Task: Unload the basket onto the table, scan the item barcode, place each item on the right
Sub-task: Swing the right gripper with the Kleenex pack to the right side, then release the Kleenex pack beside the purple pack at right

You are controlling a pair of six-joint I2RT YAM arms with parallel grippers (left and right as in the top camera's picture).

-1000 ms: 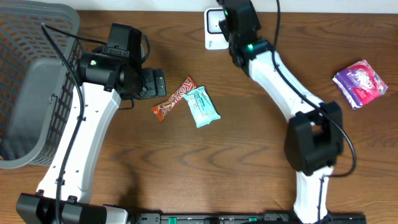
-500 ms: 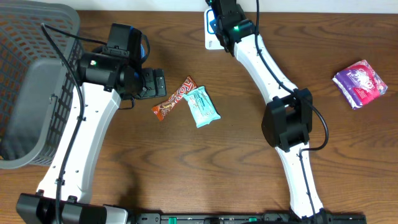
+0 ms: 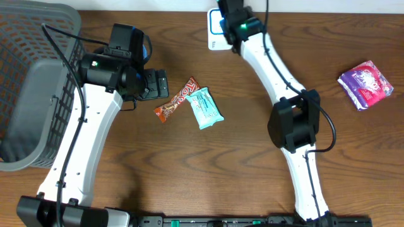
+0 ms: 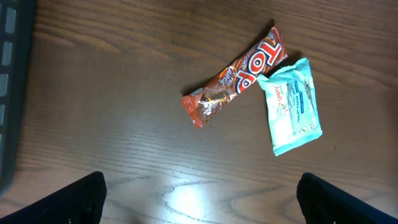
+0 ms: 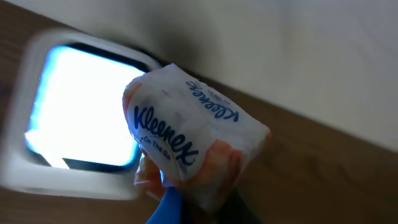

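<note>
A white and orange Kleenex tissue pack point(image 5: 186, 140) is the item in my right gripper point(image 5: 193, 202), which is shut on it. The pack hangs just in front of the white scanner point(image 5: 74, 112), whose window glows bright. From overhead my right gripper point(image 3: 232, 17) sits over the scanner point(image 3: 213, 39) at the table's far edge and hides the pack. My left gripper point(image 4: 202, 205) is open above bare wood, with its black fingertips point(image 4: 81, 196) wide apart. A red-brown candy bar point(image 4: 239, 74) and a teal wipes pack point(image 4: 291, 106) lie ahead of it.
A grey mesh basket point(image 3: 31, 82) fills the left side. A purple packet point(image 3: 365, 84) lies at the right. The candy bar point(image 3: 177, 99) and teal pack point(image 3: 204, 107) lie touching near the table's middle, right of my left gripper point(image 3: 154, 83).
The right arm has swung its elbow left and brought the gripper with the pack over the scanner, then edged slightly right. The left arm has not moved.
</note>
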